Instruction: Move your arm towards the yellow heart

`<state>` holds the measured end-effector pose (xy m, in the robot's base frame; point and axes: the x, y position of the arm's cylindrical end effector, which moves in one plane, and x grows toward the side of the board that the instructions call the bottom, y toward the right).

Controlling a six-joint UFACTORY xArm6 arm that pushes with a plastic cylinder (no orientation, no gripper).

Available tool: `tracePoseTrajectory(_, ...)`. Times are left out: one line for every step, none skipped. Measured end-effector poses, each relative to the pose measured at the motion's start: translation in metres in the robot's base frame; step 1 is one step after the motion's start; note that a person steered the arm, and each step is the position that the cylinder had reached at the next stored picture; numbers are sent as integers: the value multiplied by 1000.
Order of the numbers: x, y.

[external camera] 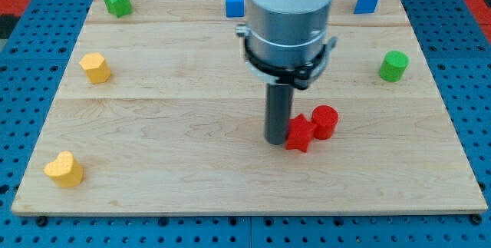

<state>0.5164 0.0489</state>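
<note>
The yellow heart [64, 170] lies near the board's bottom left corner. My tip [277, 141] stands near the middle of the board, touching or almost touching the left side of a red star block [300, 133]. The tip is far to the right of the yellow heart and a little higher in the view. A red cylinder [325, 121] sits just to the right of the red star, close against it.
A yellow hexagon-like block [96, 67] sits at the left. A green star [117, 1] is at the top left. A blue cube [234, 3] sits at the top middle, a blue block [366, 1] at the top right, a green cylinder [393, 66] at the right. The wooden board [153, 125] lies on a blue pegboard.
</note>
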Motion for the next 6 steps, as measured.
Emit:
tracePoseTrajectory(-1,16)
tracePoseTrajectory(-1,16)
tracePoseTrajectory(48,-14)
tracePoseTrajectory(102,-81)
tracePoseTrajectory(103,-87)
tracePoseTrajectory(102,-166)
